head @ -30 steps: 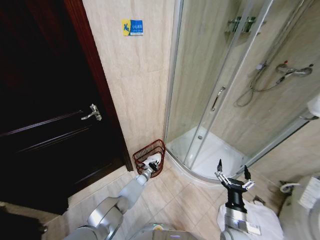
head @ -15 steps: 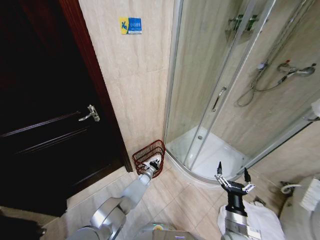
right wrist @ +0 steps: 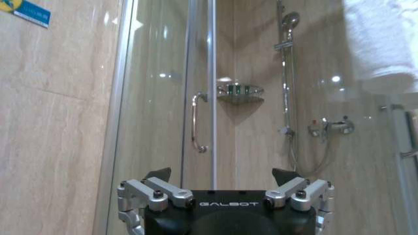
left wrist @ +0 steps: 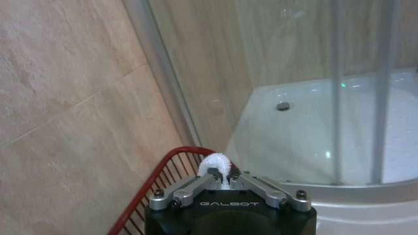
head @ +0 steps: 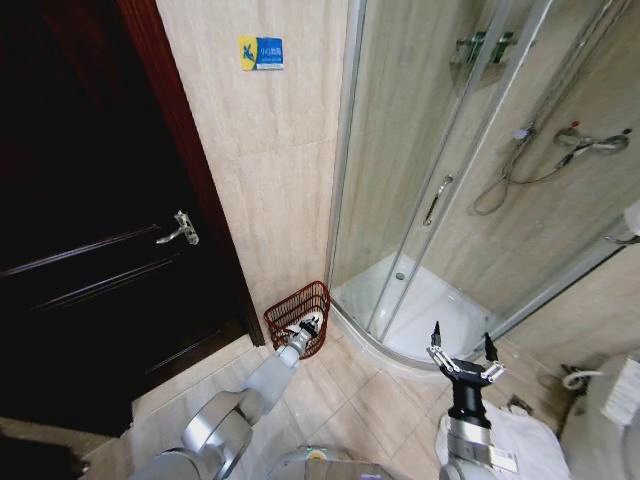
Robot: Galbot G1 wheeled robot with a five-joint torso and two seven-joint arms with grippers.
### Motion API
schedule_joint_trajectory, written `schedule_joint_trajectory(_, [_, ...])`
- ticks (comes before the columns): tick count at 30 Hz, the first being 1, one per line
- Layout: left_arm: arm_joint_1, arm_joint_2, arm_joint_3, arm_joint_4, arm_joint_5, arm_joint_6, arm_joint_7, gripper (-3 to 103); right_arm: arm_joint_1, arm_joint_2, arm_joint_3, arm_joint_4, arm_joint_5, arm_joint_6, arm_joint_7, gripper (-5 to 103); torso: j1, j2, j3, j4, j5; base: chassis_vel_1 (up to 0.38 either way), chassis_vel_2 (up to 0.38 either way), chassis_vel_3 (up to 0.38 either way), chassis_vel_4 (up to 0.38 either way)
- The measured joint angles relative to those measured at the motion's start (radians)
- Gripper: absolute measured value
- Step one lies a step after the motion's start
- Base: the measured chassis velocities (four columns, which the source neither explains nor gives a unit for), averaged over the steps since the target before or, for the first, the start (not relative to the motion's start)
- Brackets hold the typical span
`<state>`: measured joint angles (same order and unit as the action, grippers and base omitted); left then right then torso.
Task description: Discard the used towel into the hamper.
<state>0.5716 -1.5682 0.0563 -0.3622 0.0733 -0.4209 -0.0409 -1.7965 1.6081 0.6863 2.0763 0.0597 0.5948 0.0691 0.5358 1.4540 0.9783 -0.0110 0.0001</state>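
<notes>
Pinched together, the left gripper's (head: 308,327) fingers clamp a white terry towel (left wrist: 216,165), whose fluffy rounded tuft bulges up between the two metal finger bars in the lower middle of the left wrist view. One hamper (head: 298,316) sits just below centre of the head view, on the tiled floor against the beige wall, between the dark wooden door (head: 90,250) and the glass shower enclosure (head: 470,170). It is a D-shaped reddish-brown wire basket with thin ribs, and the left gripper with its towel is at the hamper's open top. Its red rim (left wrist: 171,161) curves just beside the fingers in the wrist view. At lower right of the head view, the right gripper (head: 459,355) is held upright with its two black-tipped fingers spread wide and nothing between them.
</notes>
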Motion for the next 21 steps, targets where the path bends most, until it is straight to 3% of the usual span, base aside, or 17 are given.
schedule_joint_trajectory(6, [-0.009,0.008,0.006,0.012,0.027,0.001,0.015,2,-0.007,0.0,-0.001,-0.009,-0.011,0.019,-0.007,100,0.002,-0.001,0.0,0.0001,-0.0003,-0.138,0.13,0.126,-0.119])
schedule_joint_trajectory(9, [-0.023,0.019,0.01,0.038,0.114,0.039,0.041,2,-0.024,0.0,-0.008,-0.013,-0.032,0.035,-0.023,100,0.0,0.0,0.0,-0.0003,0.0001,-0.016,-0.004,-0.022,-0.007])
schedule_joint_trajectory(21, [-0.053,0.021,0.045,0.077,0.129,0.133,0.041,2,-0.04,0.0,-0.006,-0.013,-0.034,0.058,-0.028,100,0.0,0.0,0.0,-0.0002,-0.0002,0.017,-0.012,-0.013,0.015])
